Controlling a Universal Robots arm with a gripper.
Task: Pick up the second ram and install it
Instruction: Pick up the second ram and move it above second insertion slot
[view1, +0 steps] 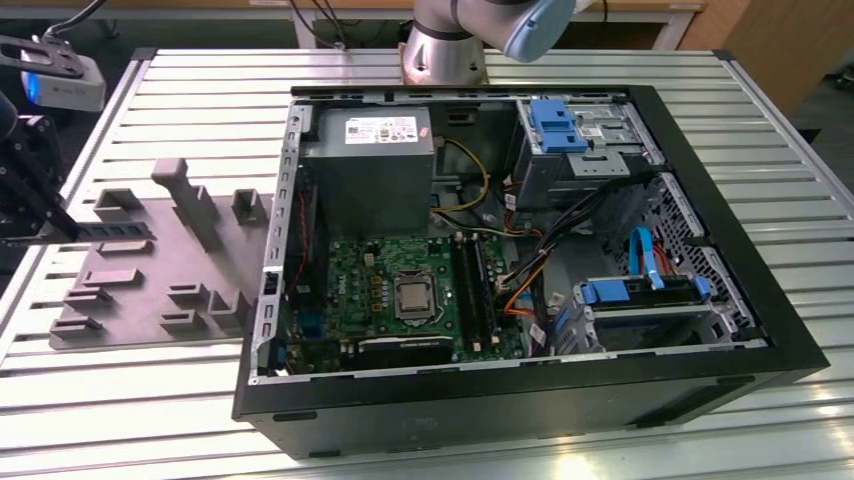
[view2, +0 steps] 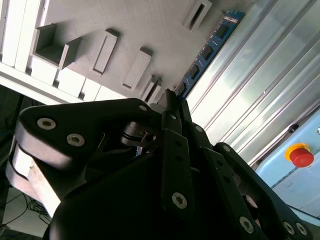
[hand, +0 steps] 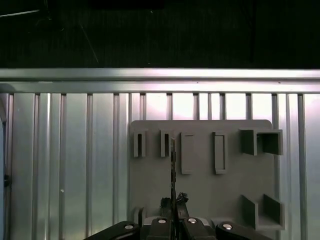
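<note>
In the exterior view, at its far left, my gripper (view1: 56, 228) is shut on one end of the second ram (view1: 110, 234). The dark stick juts out level over the grey holder plate (view1: 147, 290). In the second wrist view the ram (view2: 209, 49) is a blue board with black chips, reaching away from my shut fingertips (view2: 173, 98). The first wrist view shows the ram (hand: 173, 165) edge-on as a thin dark line running from my gripper (hand: 173, 204) across the holder plate (hand: 200, 190). The black memory slots (view1: 474, 288) lie on the green motherboard (view1: 387, 270) inside the open case.
The open computer case (view1: 747, 300) fills the middle and the exterior view's right, with a power supply (view1: 367, 165), blue drive brackets (view1: 554, 125) and loose cables. Raised blocks (view1: 180, 185) stand on the holder plate. The table (view1: 200, 90) is slatted metal. A red stop button (view2: 301, 155) sits beyond it.
</note>
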